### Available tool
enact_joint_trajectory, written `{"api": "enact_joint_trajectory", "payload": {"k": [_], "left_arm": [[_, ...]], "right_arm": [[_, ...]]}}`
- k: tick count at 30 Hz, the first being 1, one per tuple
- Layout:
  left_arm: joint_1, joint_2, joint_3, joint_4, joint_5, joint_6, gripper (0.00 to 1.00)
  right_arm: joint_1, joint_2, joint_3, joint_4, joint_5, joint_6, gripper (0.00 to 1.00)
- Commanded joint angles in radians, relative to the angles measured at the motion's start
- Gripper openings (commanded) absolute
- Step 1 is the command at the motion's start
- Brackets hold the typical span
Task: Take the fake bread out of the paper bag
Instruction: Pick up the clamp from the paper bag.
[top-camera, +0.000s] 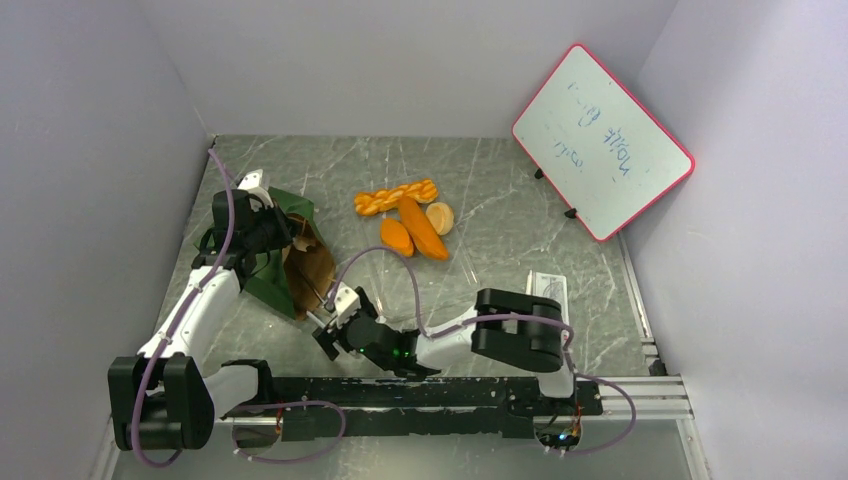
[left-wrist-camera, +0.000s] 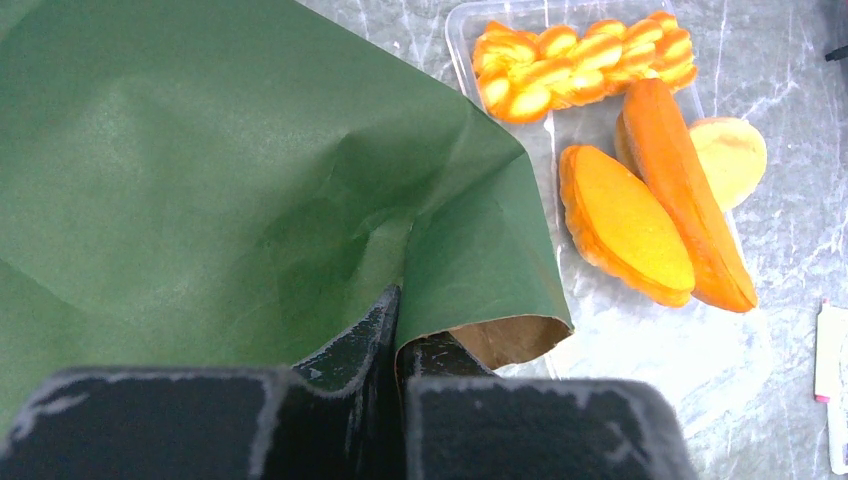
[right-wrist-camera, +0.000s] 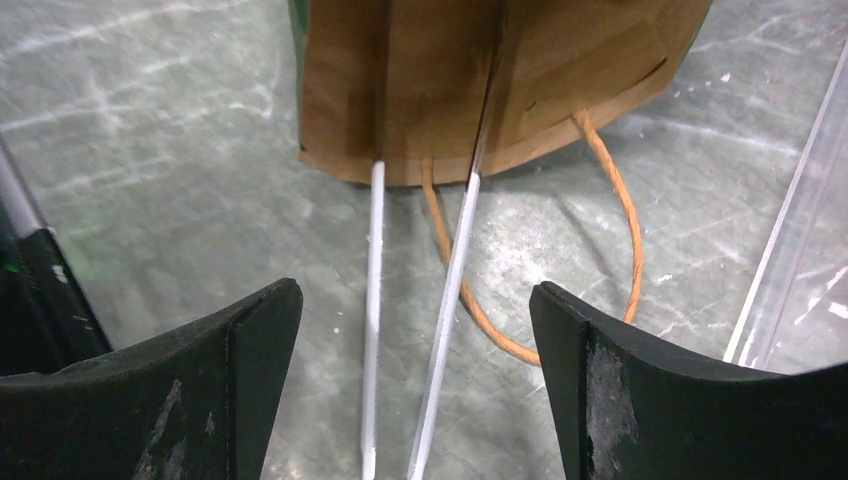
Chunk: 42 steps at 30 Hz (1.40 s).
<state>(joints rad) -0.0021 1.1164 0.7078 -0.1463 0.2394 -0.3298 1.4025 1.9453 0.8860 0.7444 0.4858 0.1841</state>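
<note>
Right gripper (right-wrist-camera: 415, 295): nearest the arm bases, low over the grey marbled tabletop (top-camera: 500, 260). Its jaws are spread wide and grip nothing.
Tongs: the two thin silver arms of the metal tongs (right-wrist-camera: 374, 280) run between the spread jaws, clear of both fingers, and their far ends go into the bag mouth.
Bag handle: a thin tan loop handle (right-wrist-camera: 628, 222) lies on the tabletop just near of the mouth.
Paper bag: the small dark green paper bag (top-camera: 275, 275) with brown kraft lining sits left of centre, and its mouth faces near, toward the right gripper.
Left gripper (left-wrist-camera: 400, 330): on the bag's far side, with its jaws together and clamped on a green edge of the paper bag.
Fake bread: four glossy orange-tan pieces are outside the bag, to its right and farther. They are a braided loaf (left-wrist-camera: 580, 65), an oval roll (left-wrist-camera: 625, 225), a long loaf (left-wrist-camera: 690, 200) and a pale round bun (left-wrist-camera: 730, 160), all lying on a clear plastic tray (left-wrist-camera: 470, 30).
Whiteboard: a red-framed whiteboard (top-camera: 600, 140) stands tilted at the far right.
</note>
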Motion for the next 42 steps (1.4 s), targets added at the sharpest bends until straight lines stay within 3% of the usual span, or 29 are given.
{"api": "enact_joint_trajectory", "payload": {"k": [1, 15, 36, 42], "left_arm": [[-0.001, 0.001, 0.028, -0.01, -0.006, 0.006, 0.07], [-0.001, 0.003, 0.022, -0.01, 0.006, -0.001, 0.07], [-0.01, 0.018, 0.021, -0.003, 0.01, -0.011, 0.07], [-0.01, 0.017, 0.027, -0.011, 0.003, -0.007, 0.07]], "right_arm": [[-0.001, 0.054, 0.01, 0.076, 0.011, -0.044, 0.88], [-0.004, 0.167, 0.018, 0.268, -0.057, -0.099, 0.79], [-0.051, 0.23, 0.07, 0.229, -0.111, -0.046, 0.63], [-0.058, 0.225, 0.067, 0.216, -0.165, -0.022, 0.51]]}}
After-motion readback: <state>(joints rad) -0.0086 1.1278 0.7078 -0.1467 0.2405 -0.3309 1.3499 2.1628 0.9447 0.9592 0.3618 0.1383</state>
